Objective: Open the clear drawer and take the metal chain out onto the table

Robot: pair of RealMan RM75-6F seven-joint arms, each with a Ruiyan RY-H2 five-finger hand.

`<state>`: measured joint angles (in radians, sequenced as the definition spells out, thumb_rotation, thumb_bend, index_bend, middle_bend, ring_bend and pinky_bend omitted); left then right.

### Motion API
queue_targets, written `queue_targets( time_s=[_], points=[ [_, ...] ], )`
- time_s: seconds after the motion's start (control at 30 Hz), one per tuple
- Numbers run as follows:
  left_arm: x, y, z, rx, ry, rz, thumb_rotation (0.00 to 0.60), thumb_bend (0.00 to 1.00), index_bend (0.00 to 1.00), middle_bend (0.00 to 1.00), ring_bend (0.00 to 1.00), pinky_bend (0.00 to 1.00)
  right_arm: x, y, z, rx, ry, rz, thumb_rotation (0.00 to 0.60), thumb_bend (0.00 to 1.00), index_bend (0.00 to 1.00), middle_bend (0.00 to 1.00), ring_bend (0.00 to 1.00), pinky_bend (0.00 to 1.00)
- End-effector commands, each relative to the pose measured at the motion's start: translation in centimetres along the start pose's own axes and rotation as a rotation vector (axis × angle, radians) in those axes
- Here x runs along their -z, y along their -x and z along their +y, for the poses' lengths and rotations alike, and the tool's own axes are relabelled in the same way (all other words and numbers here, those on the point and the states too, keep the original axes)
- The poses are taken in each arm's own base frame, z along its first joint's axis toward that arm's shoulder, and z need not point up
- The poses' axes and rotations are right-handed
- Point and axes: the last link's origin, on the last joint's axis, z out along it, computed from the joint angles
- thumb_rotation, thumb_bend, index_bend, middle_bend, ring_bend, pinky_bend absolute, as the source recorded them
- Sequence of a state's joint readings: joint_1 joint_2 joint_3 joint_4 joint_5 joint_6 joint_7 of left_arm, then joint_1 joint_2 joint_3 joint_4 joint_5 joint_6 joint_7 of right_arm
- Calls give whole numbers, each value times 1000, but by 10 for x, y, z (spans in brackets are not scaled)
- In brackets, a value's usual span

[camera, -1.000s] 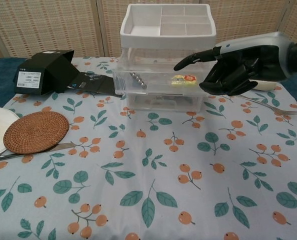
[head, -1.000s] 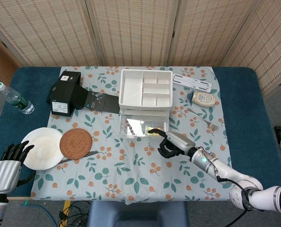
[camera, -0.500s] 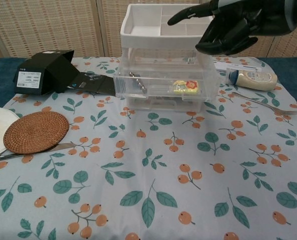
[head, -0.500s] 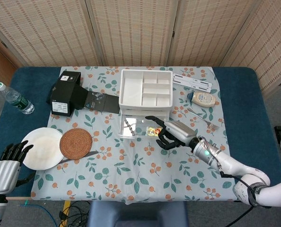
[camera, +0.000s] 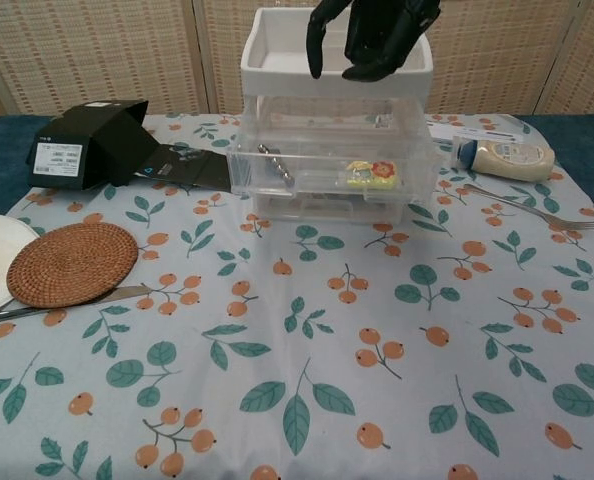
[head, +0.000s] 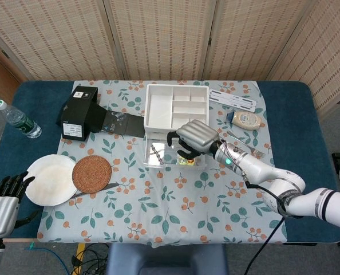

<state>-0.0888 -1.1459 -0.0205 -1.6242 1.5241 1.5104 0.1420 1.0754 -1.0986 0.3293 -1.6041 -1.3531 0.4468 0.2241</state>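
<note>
Clear drawer pulled out. Metal chain inside, at 9 o'clock end. Right hand above drawer, fingers spread, holding nothing. Left hand off table, fingers apart.

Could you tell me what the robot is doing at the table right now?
The right hand hangs over the pulled-out clear drawer, fingers pointing down and holding nothing. The metal chain lies inside the drawer at its left end, beside a small yellow and orange item. The left hand rests idle at the near left edge of the table, next to the white plate.
</note>
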Motion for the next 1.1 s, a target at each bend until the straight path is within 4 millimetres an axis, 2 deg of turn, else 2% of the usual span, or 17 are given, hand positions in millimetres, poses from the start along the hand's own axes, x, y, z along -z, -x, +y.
queue_targets(
  time_s=[0.03,0.33,0.57,0.87,1.1],
  points=[
    [1,0,-1,3,-8,2,600,169,158,115,119,94,-22,9,-7,134,-35,-10,600,445,381,849,923,1000],
    [2,0,-4,11,-24,11,600,170,158,116,119,94,-43,19,-17,409,-125,18,600,368,380,850,923,1000],
    [2,0,-4,16,-27,17,600,169,158,115,119,94,-54,22,-19,482,-152,22,600,257,351,855,926,1000],
    [3,0,-6,16,-37,18,600,169,158,115,119,94,-65,33,-21,557,-188,24,600,251,351,878,955,1000],
    [2,1,-5,15,-37,19,600,170,159,115,119,94,-68,40,-19,562,-198,1,600,310,351,887,965,1000]
  ],
)
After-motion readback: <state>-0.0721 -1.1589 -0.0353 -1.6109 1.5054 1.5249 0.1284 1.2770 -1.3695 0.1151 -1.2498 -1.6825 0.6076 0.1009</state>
